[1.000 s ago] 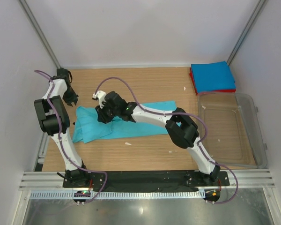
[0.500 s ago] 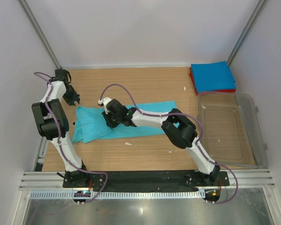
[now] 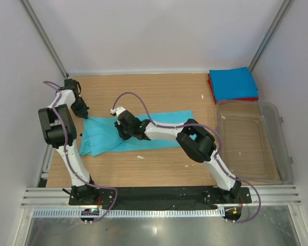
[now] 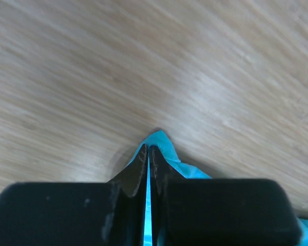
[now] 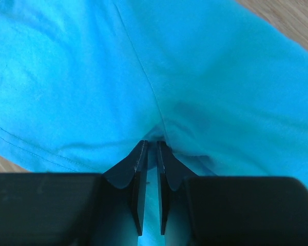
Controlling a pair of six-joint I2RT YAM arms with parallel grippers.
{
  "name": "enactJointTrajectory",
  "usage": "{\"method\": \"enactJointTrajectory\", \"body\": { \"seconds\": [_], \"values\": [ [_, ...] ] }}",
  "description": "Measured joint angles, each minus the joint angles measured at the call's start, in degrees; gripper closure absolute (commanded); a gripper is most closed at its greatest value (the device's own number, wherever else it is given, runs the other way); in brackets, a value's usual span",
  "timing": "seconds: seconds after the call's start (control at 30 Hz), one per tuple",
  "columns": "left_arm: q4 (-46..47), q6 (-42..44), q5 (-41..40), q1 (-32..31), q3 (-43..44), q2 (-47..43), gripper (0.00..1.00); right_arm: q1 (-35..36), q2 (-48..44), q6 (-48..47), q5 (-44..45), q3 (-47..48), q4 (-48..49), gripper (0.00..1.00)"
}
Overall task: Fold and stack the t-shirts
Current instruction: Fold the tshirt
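Note:
The turquoise t-shirt (image 3: 143, 132) lies spread in a long strip across the middle of the table. My left gripper (image 3: 84, 115) is shut on its far left corner, and the cloth (image 4: 161, 143) pokes out between the fingers. My right gripper (image 3: 121, 130) is shut on a pinch of the same shirt (image 5: 205, 77) near its left middle. The blue folded t-shirt (image 3: 232, 83) sits on the red folded t-shirt (image 3: 212, 90) at the far right corner.
A clear plastic tub (image 3: 254, 141) stands at the right side of the table. Small white scraps (image 3: 140, 157) lie on the wood near the shirt. Grey walls close in the left, back and right sides.
My left gripper has come down from beside the shirt onto its far left corner and shut on it. My right gripper has shifted a little right and lower onto the shirt.

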Motion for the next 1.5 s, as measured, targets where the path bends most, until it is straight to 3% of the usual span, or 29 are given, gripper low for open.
{"method": "enactJointTrajectory", "body": {
  "seconds": [0.43, 0.63, 1.07, 1.33, 1.37, 1.5],
  "values": [
    [-3.13, -3.98, 0.28, -0.07, 14.16, 9.14, 1.00, 0.28, -0.98, 6.67, 3.41, -6.45, 11.39, 0.81],
    [-3.37, -4.74, 2.19, -0.15, 20.90, 13.18, 1.00, 0.37, -1.64, 6.86, 5.05, -6.23, 8.83, 0.81],
    [-0.37, -5.31, 7.52, -0.15, 25.35, 16.63, 1.00, 0.37, -1.49, 7.08, 4.59, 0.59, 6.14, 0.81],
    [8.66, -14.23, 13.92, -0.17, 35.43, 24.57, 1.00, 0.37, -4.52, 6.29, 9.05, -5.01, 4.09, 0.81],
    [10.16, -15.82, 14.91, -0.17, 36.79, 25.75, 0.99, 0.37, -5.77, 5.97, 10.19, -6.12, 3.37, 0.81],
    [15.76, -21.05, 19.21, -0.15, 40.02, 28.57, 0.80, 0.37, -12.94, 5.03, 14.58, -9.62, 0.61, 0.81]
  ]
}}
